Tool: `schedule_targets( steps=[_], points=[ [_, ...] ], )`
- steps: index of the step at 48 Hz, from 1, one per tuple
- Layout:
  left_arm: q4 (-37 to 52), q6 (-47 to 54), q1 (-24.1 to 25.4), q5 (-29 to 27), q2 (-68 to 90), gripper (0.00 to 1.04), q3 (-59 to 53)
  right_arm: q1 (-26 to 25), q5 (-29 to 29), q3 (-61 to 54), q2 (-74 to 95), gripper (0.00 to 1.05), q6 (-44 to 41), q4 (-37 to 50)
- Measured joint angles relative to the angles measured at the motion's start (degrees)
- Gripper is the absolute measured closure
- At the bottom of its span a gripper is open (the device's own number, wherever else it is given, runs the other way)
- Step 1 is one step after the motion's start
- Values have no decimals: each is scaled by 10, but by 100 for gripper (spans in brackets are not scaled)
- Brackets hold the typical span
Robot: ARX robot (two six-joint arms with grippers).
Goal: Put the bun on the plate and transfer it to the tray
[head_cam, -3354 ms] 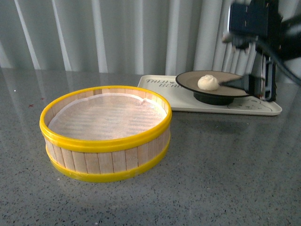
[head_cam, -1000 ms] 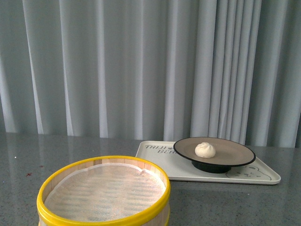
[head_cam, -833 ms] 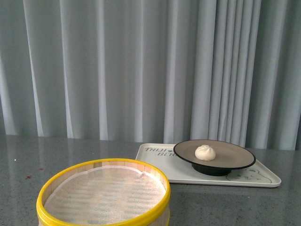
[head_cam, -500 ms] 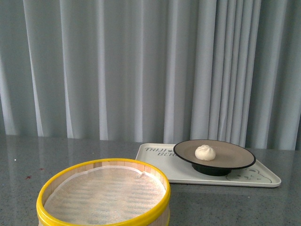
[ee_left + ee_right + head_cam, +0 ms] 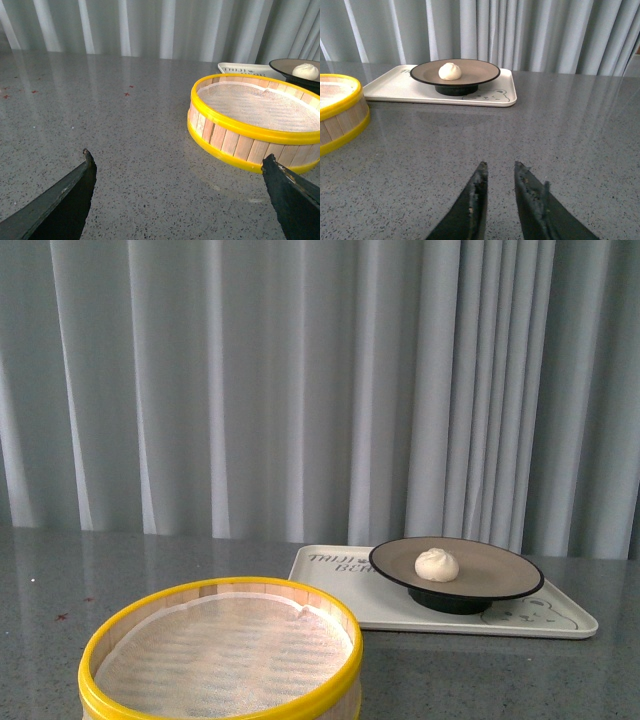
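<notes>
Bun (image 5: 437, 564) count is one, sitting on the single plate (image 5: 500, 572), which stands on the one tray (image 5: 560, 618). One steamer basket (image 5: 220, 652) sits nearby. Left gripper (image 5: 177, 187) is spread wide; right gripper (image 5: 498, 172) is partly open, holding nothing, both well apart from the tray.

Even, soft daylight-like light fills all three views, brightest on the pale curtain (image 5: 300, 390), whose folds reflect as pale vertical streaks of glare on the glossy grey tabletop (image 5: 125, 125). Shadows are faint and short, a thin dark band under the plate (image 5: 455, 72) and the steamer basket (image 5: 255, 125). The dark fingers (image 5: 65, 197) at the wrist views' near edge are slightly soft; the front view is mildly grainy.
</notes>
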Motion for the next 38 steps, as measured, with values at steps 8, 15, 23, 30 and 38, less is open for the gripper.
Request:
schedule_targets(
  steps=[8, 15, 23, 30, 38],
  points=[
    [0, 0, 0, 0, 0, 7, 0, 0, 0, 0, 0, 60, 0, 0],
    [0, 0, 0, 0, 0, 7, 0, 0, 0, 0, 0, 37, 0, 0],
    [0, 0, 0, 0, 0, 7, 0, 0, 0, 0, 0, 10, 0, 0],
    [0, 0, 0, 0, 0, 7, 0, 0, 0, 0, 0, 9, 0, 0],
    [0, 0, 0, 0, 0, 7, 0, 0, 0, 0, 0, 9, 0, 0]
  ],
)
